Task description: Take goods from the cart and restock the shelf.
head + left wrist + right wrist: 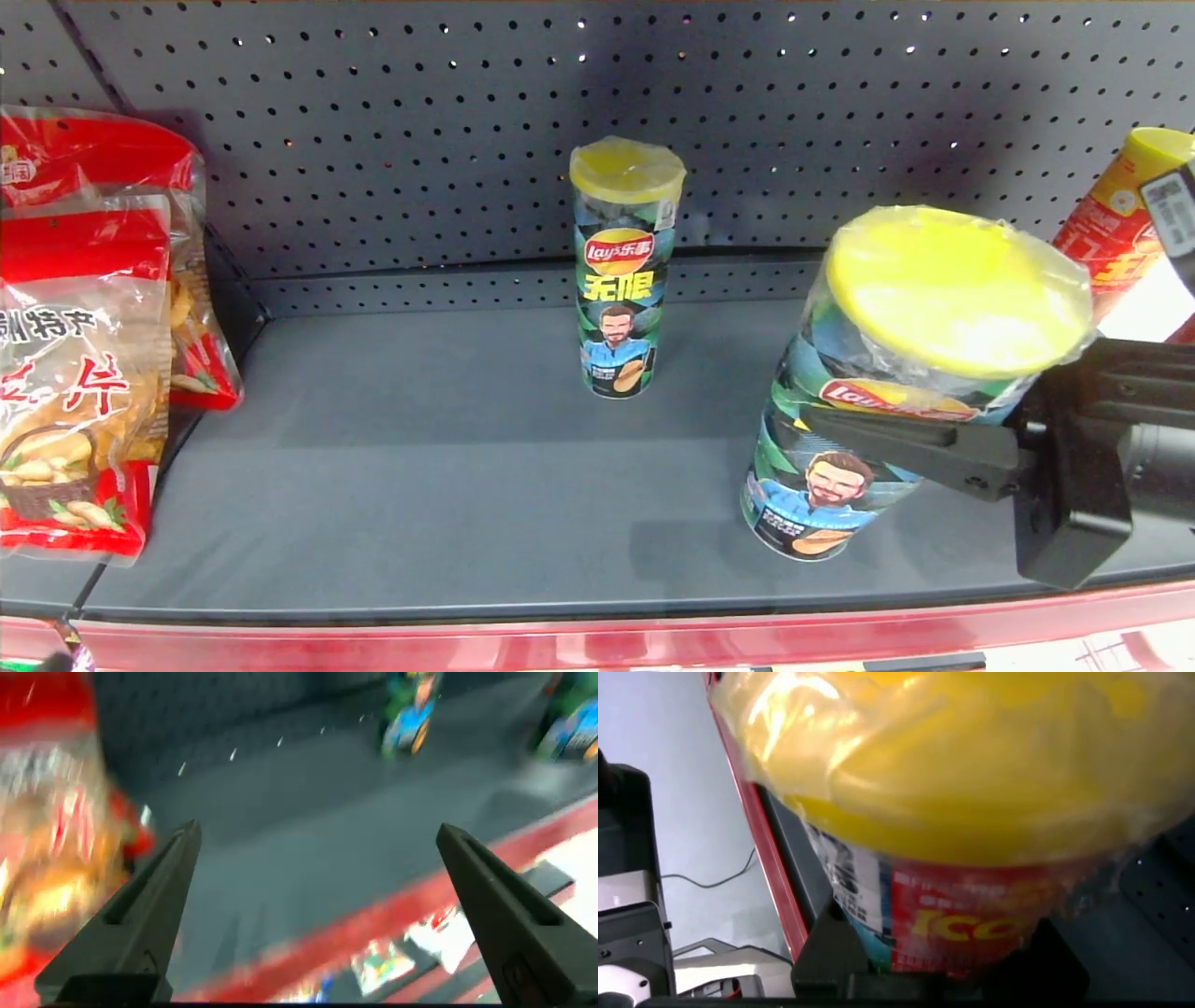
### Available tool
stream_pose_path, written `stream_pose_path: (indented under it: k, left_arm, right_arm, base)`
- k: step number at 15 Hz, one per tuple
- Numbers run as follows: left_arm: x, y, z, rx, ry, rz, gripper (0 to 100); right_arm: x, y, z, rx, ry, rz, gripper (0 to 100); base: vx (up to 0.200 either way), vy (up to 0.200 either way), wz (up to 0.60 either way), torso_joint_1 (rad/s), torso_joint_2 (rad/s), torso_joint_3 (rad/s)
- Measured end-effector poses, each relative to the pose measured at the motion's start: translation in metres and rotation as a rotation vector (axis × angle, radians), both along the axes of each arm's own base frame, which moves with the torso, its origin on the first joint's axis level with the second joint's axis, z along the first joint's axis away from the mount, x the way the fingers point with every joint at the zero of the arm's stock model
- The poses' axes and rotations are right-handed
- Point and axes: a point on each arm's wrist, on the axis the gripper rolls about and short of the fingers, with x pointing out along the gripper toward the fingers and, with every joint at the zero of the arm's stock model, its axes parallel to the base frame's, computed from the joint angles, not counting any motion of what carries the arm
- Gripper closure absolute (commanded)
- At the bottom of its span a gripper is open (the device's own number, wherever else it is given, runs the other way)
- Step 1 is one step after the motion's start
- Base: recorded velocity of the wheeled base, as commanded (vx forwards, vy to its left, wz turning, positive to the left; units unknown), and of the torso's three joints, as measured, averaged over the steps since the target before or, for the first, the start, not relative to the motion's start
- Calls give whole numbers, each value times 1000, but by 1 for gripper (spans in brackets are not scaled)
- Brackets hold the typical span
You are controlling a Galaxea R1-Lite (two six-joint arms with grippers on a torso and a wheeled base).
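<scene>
A chip can (618, 271) with a yellow lid stands upright at the back middle of the dark shelf (420, 467). My right gripper (878, 420) is shut on a second yellow-lidded chip can (924, 308), which is tilted over the shelf's front right part with its base close to the surface. In the right wrist view that held can (971, 765) is very close, with the right gripper (943, 952) around its body. My left gripper (318, 831) is open and holds nothing, in front of the shelf's red front edge (392, 915). Both cans (408, 719) (572, 728) appear far off there.
Red bags of peanuts (75, 373) stand at the shelf's left end and show blurred as bags (47, 859) in the left wrist view. A red chip can (1116, 219) leans at the far right. A perforated panel (467, 121) backs the shelf. Open shelf surface lies between the bags and the cans.
</scene>
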Motion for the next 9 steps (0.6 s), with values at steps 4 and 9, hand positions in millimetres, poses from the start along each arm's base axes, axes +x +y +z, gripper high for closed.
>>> stream_pose_path:
  k: [4,9]
  left_arm:
    - [83,-23,54,4,-87,-132,0]
    - [174,-72,41,78,-60,-481,0]
  right_arm:
    - [1,1,0,2,2,-3,100]
    - [6,-4,4,14,-1,-34,100]
  base:
    - [0,0,0,0,0,0]
    - [0,0,0,0,0,0]
